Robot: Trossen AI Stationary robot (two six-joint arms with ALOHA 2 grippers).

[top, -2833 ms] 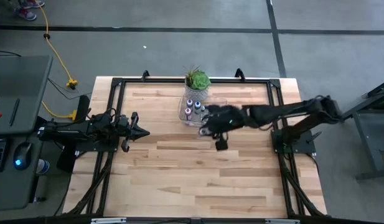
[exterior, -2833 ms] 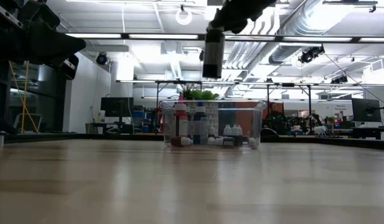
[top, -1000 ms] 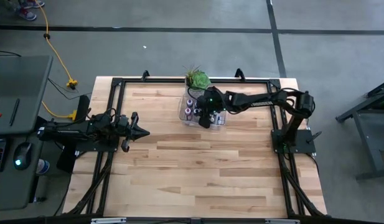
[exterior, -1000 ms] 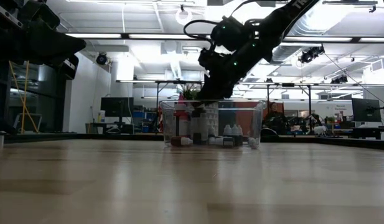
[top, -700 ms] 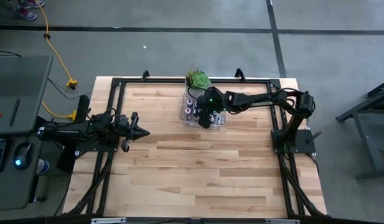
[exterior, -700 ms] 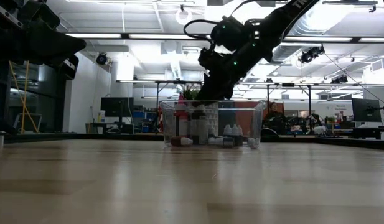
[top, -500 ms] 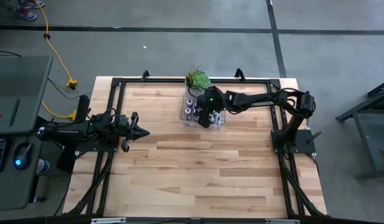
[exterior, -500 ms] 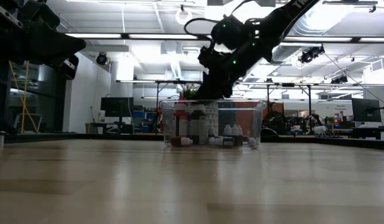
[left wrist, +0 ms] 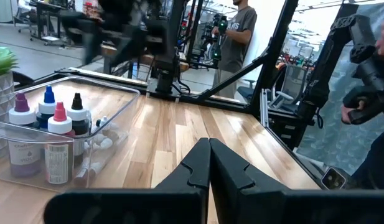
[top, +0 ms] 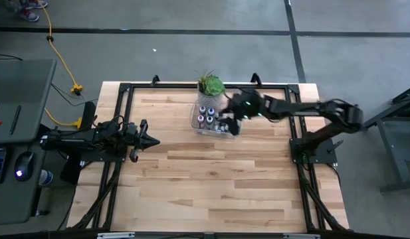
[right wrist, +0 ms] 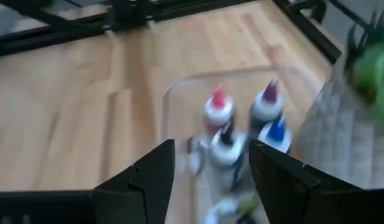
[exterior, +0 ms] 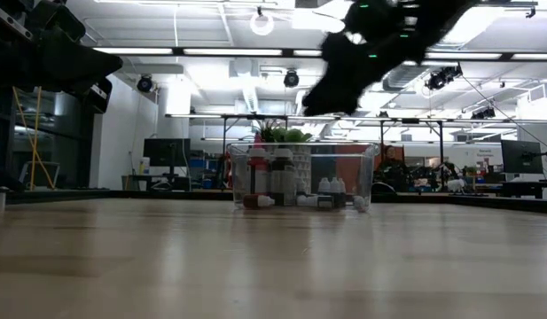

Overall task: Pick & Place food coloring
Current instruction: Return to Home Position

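Note:
The clear tray [top: 224,130] sits on the table's far middle. Four larger food coloring bottles [right wrist: 226,146] stand upright in it, capped red, purple, black and blue [left wrist: 48,124]. Tiny pale bottles [exterior: 331,188] lie on its floor. My right gripper [right wrist: 211,149] is open and empty. It hangs above the tray's right part [top: 235,126], clear of its rim in the low view [exterior: 317,105]. My left gripper [top: 153,140] is shut and waits over the table's left side [left wrist: 209,146].
A small green potted plant [top: 210,85] stands right behind the tray at the far edge. A black frame [top: 125,89] runs along the table's edges. Bare wood spreads toward the near side. People [left wrist: 241,31] stand beyond the table in the left wrist view.
My right gripper has risen out of the tray and drawn back toward the table's right edge. The bottles stay standing upright in the tray.

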